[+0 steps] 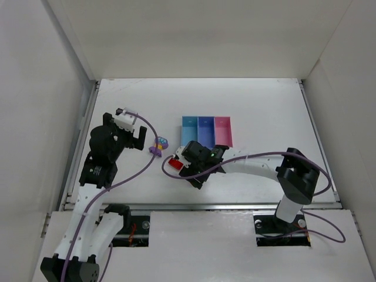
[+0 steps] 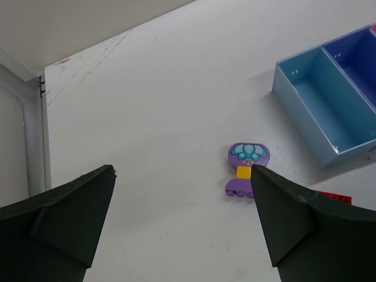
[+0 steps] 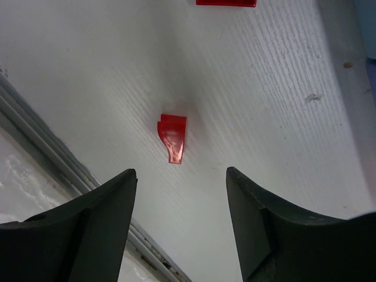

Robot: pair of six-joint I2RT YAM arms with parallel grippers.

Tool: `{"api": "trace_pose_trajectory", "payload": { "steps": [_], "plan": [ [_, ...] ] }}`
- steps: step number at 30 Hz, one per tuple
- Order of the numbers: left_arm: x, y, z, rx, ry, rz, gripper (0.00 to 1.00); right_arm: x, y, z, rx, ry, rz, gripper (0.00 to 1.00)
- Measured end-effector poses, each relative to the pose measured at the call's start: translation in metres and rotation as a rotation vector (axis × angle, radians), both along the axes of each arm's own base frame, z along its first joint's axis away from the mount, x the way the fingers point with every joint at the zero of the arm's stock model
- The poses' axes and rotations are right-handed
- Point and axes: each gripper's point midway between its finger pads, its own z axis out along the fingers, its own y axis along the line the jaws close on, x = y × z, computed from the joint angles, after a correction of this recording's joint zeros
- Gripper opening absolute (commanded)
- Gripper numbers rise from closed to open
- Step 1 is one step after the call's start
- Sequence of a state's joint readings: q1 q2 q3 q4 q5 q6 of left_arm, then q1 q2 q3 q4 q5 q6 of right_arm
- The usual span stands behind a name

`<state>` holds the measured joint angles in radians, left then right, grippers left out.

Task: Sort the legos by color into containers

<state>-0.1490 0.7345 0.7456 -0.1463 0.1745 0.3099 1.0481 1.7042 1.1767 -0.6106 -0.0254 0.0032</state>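
A stuck-together lego cluster (image 1: 158, 145) of a round purple and light blue piece (image 2: 248, 154), a yellow brick (image 2: 244, 172) and a purple brick (image 2: 237, 187) lies left of the bins. My left gripper (image 1: 130, 138) is open and empty, left of the cluster, also in its wrist view (image 2: 182, 176). A red brick (image 1: 175, 165) lies by my right gripper (image 1: 195, 176), which is open and empty. In the right wrist view a small red wedge (image 3: 173, 136) lies just ahead of the gripper (image 3: 181, 173); the red brick (image 3: 226, 2) is farther on. The light blue (image 1: 190, 130), blue-violet (image 1: 205, 129) and pink (image 1: 223, 129) bins look empty.
White walls close in the table (image 1: 264, 106) on the left, back and right. A metal rail (image 3: 53, 147) runs along the near table edge close behind the right gripper. Purple cables trail from both wrists.
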Motion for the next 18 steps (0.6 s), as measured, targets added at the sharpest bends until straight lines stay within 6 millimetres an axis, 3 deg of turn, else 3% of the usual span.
{"api": "trace_pose_trajectory", "payload": {
  "steps": [5,11,18],
  "plan": [
    [0.002,0.003,0.008,-0.029,-0.028,0.031,1.00,0.004,0.007,-0.013,0.003,-0.002,-0.006,0.58],
    [0.006,0.005,-0.003,-0.048,-0.001,0.065,1.00,0.010,0.017,-0.023,0.028,-0.012,-0.021,0.46],
    [0.008,0.011,-0.010,-0.049,0.014,0.102,1.00,0.012,0.017,-0.038,-0.005,-0.020,-0.029,0.45]
  ]
}}
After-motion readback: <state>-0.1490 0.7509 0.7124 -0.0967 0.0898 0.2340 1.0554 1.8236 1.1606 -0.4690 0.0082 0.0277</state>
